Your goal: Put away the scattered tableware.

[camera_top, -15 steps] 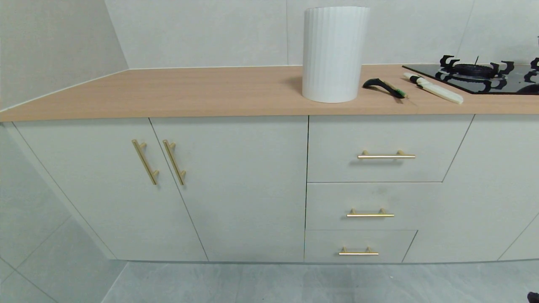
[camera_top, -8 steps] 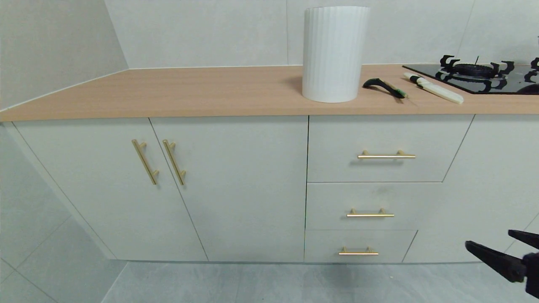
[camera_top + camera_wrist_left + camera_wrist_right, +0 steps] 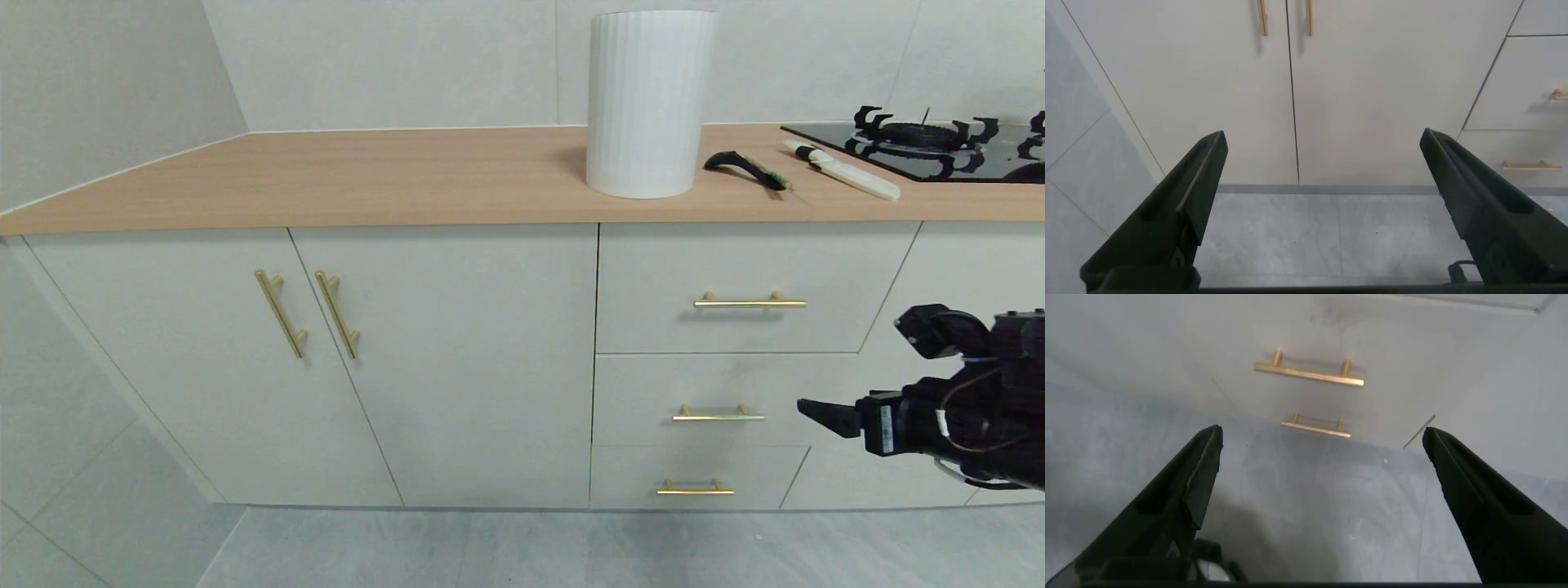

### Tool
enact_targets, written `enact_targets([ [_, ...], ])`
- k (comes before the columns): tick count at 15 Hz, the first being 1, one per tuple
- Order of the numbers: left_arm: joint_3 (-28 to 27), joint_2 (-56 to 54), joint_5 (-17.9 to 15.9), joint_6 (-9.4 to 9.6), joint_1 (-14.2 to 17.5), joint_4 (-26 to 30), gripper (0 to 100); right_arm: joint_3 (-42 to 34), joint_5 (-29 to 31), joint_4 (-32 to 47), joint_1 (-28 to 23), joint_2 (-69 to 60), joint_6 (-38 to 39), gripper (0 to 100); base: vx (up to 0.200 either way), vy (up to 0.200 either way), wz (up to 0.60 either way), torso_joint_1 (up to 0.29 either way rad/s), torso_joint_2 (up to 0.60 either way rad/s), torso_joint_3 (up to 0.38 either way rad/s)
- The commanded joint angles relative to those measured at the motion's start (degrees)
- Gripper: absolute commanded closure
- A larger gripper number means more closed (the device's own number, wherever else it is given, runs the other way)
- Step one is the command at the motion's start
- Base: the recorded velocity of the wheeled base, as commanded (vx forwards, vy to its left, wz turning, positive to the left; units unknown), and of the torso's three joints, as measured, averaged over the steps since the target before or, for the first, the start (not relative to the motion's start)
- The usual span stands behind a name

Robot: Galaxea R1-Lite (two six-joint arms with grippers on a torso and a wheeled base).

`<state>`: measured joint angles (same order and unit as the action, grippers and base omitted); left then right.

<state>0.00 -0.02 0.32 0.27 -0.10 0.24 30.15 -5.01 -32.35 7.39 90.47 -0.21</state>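
Observation:
On the wooden countertop lie a black-handled utensil and a white knife, just right of a tall white ribbed container. My right gripper hangs well below them, in front of the drawer stack, level with the middle drawer handle. In the right wrist view the right gripper stands open with nothing between its fingers, facing the two lower drawer handles. My left gripper is open and empty, low before the cabinet doors.
A black gas hob sits at the counter's right end. Below the counter are two doors with gold handles and three shut drawers, the top one with a long handle. Grey tiled floor lies in front.
My right arm has come up from the lower right corner of the head view and moved left toward the drawers. Things on the counter have not moved.

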Motion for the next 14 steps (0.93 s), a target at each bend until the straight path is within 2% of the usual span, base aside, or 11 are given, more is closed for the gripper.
enact_targets([
  [1, 0.0, 0.0, 0.0, 0.0, 0.0, 0.0, 0, 3.6, 0.0, -0.3, 0.1, 7.7, -0.1, 0, 0.0, 0.0, 0.0, 0.0, 0.0, 0.0],
  [7, 0.0, 0.0, 0.0, 0.0, 0.0, 0.0, 0, 12.0, 0.7, -0.6, 3.7, 20.4, 0.0, 0, 0.0, 0.0, 0.0, 0.0, 0.0, 0.0],
  [11, 0.0, 0.0, 0.0, -0.09, 0.0, 0.0, 0, 11.5, 5.3, -7.5, 6.4, 27.5, 0.3, 0, 0.0, 0.0, 0.0, 0.0, 0.0, 0.0],
  [14, 0.0, 0.0, 0.0, 0.0, 0.0, 0.0, 0, 11.5, 8.0, -13.4, 6.4, 31.5, 0.6, 0, 0.0, 0.0, 0.0, 0.0, 0.0, 0.0],
])
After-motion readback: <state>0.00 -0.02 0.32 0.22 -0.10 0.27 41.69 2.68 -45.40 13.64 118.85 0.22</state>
